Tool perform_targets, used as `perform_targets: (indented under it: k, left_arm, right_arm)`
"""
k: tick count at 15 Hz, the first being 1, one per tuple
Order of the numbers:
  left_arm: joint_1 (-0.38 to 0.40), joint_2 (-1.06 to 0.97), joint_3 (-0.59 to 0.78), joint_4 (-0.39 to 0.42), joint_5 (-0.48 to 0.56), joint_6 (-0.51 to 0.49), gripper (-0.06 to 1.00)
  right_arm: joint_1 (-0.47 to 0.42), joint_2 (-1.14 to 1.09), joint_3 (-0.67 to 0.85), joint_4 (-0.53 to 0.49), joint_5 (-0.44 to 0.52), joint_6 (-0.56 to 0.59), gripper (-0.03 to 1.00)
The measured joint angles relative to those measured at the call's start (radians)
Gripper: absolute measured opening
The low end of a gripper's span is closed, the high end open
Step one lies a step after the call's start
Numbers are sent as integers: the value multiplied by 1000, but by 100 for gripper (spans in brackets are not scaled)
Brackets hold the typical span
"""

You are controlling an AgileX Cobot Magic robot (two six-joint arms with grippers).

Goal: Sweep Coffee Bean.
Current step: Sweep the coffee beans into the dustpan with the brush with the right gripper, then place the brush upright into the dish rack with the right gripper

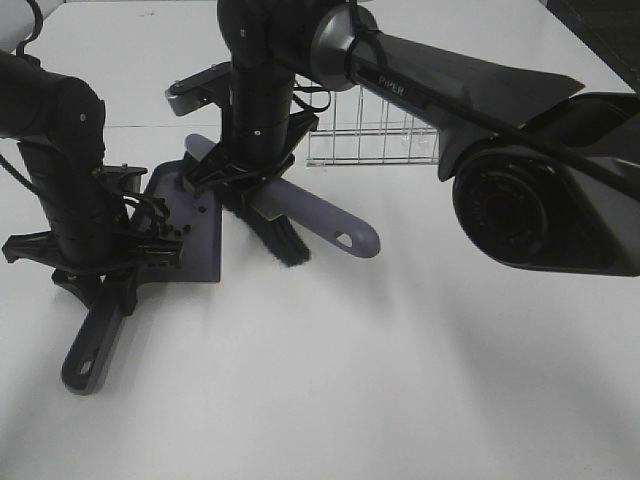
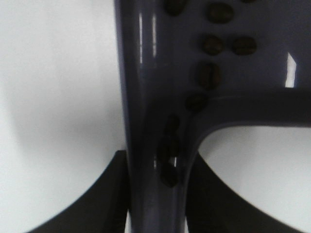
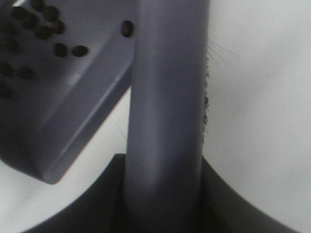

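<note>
Overhead view of a white table (image 1: 400,380) with two black robot arms at work. At left of the frame, the left gripper (image 2: 155,194) is clamped on the handle of a purple-grey dustpan (image 1: 190,235). Its dark jaws press on both sides of the handle. The pan lies flat on the table at centre left, and its handle runs toward the lower left.

The right arm reaches across from the upper right. The right gripper (image 3: 165,194) is closed around the handle of a matching hand brush (image 1: 320,225). The black bristles touch the table just beside the pan's right edge, at the middle of the frame.

The coffee beans (image 2: 208,75) lie on the dustpan. No loose beans show on the bare table, though the spot under the bristles and arm is hidden. By that, the sweeping looks finished or very nearly so. What may remain is a last stroke under the brush and carrying the pan away.

Counts: one dustpan, one brush, two grippers, and one empty-looking wire rack (image 1: 370,135) at upper centre. About eleven beans show in the left wrist view, and about four of them trail into the groove of the handle. The right wrist view shows roughly a dozen blurred beans on the pan. In the overhead view they are a small dark cluster, too tiny to count.
</note>
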Motion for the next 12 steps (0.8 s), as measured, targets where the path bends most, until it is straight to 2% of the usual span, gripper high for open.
perform_targets:
  k: [3,7,12]
  left_arm:
    - [0,0,0,0,0,2,26]
    - [0,0,0,0,2,2,26]
    - [0,0,0,0,2,2,26]
  right_arm:
    - [41,5,-67,16,10,36,29]
    - [25,-48,-78,-139,16,83,29]
    - [-91,-203,-76,-172,19,86,29]
